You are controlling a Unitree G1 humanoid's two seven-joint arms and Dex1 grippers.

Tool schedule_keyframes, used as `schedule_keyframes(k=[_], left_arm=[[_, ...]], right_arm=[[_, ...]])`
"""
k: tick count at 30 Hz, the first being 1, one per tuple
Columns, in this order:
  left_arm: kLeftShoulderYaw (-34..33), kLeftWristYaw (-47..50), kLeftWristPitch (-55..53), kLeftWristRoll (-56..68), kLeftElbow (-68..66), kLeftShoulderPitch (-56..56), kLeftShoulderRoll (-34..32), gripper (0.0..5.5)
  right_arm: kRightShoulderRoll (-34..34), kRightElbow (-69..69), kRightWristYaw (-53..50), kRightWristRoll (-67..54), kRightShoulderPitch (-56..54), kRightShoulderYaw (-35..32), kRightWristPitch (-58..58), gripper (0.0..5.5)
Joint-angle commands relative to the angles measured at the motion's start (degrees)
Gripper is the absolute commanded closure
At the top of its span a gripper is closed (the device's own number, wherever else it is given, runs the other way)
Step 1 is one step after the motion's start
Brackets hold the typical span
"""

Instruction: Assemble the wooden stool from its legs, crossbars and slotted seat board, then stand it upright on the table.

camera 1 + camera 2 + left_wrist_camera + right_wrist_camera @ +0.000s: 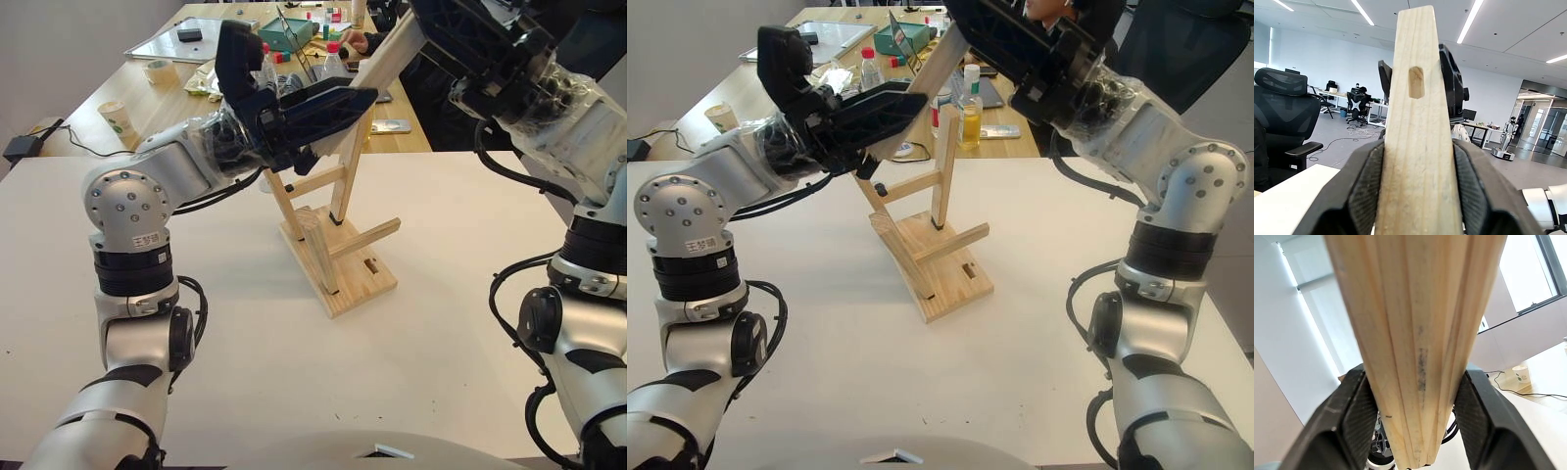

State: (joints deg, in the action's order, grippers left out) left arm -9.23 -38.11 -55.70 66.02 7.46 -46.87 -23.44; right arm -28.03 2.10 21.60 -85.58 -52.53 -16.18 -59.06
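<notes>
On the white table (1048,362) the slotted seat board (958,286) is laid flat, with legs (942,162) and crossbars (911,185) stood up from it at a tilt. Above the board a further wooden leg (939,61) is held slanting in the air. It is clamped lower down by the left gripper (1418,156) and at its upper end by the right gripper (1418,396), both closed firmly on the wood.

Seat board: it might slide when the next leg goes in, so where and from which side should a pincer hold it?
Probably the seat board's bare right end, by the open slot, pinched across its edges from above on the robot's right. It lies flat, and legs and crossbars crowd its left side. The left pincer and right pincer both clamp the long leg.
</notes>
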Motion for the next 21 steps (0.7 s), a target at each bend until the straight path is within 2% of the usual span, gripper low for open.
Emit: schedule_keyframes(k=[1,5,8,11,14,15,18,21], left_arm=[[-3.81,0.04,0.1,0.7,0.91,2.19,-2.81,2.83],[-3.52,-0.03,0.06,0.4,1.51,3.22,-3.39,2.15],[-4.82,-1.74,-0.18,0.96,1.72,4.08,-5.57,1.74],[-7.05,-5.64,-1.24,4.53,4.45,6.53,-8.41,1.71],[-7.08,-8.9,-2.13,7.24,10.01,9.3,-11.32,1.71],[-6.08,-9.81,-1.78,6.59,11.89,9.96,-12.08,1.71],[3.12,-14.2,7.34,-8.7,17.96,13.73,-15.63,1.71],[9.65,-17.08,15.05,-18.37,21.25,16.57,-15.92,1.71]], right_arm=[[-5.12,2.21,-3.88,4.09,1.8,-7.64,4.33,3.38],[-5.15,1.21,-3.73,4.9,2.19,-7.47,4.2,3.38],[-8.42,0.78,-0.05,9.66,4.54,-6.7,5.07,3.38],[-12.71,-1.12,7.14,20.56,11.73,-3.54,9.35,3.38],[-13.28,-0.26,13.28,30.56,19.22,-0.43,16.1,3.38],[-12.79,0.48,14.41,32.39,20.67,-0.11,17.63,3.38],[-10.14,2.32,16.31,36.53,24.48,0.56,21.34,3.38],[-8.14,1.31,16.11,38.61,27.66,0.58,23.45,3.38]])
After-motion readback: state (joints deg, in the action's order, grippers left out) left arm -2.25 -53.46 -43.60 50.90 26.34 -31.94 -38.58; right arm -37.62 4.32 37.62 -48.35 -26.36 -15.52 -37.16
